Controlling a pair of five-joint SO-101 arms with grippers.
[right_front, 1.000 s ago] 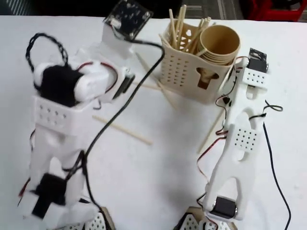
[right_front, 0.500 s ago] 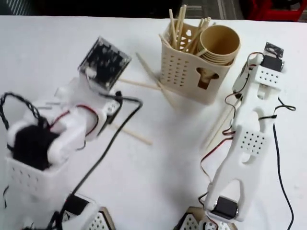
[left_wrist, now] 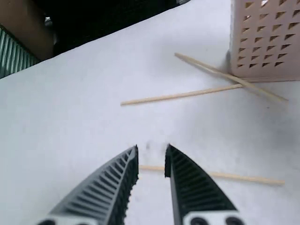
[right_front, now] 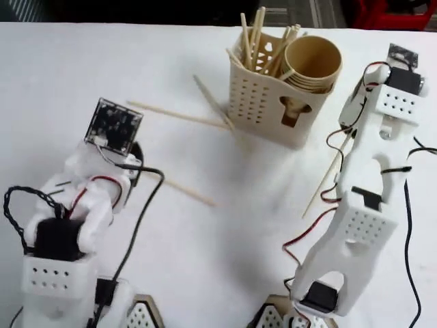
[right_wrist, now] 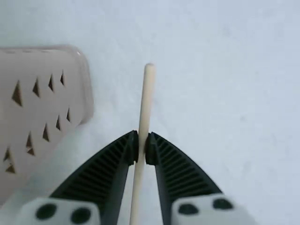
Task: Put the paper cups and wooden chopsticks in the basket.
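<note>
- Your right tool (right_wrist: pixel 142 143) is clamped on a held chopstick (right_wrist: pixel 146 93). The stick runs out past the tips, close to a rounded corner of the basket (right_wrist: pixel 42 108).
- In the high view, you can see this held chopstick slanting across the counter (right_front: pixel 225 260) just to the right of the basket, partly under the right arm.
- Your left tool (left_wrist: pixel 151 151) sits low over the counter. Its tips are a little apart, with nothing between them.
- A loose chopstick (left_wrist: pixel 225 176) lies flat on the counter just beyond those tips, running crosswise to them.
- Two crossed chopsticks (left_wrist: pixel 234 82) lie farther off, on the side of the basket that faces your left arm. They cross right at the foot of its wall.
- The basket stands upright at the far middle of the counter, well apart from the left tool.
- A nested stack of paper cups (right_front: pixel 313 61) sits in the right part of the basket.
- A bunch of upright chopsticks (right_front: pixel 256 34) stands in the left part of the basket, leaning at mixed angles.
</note>
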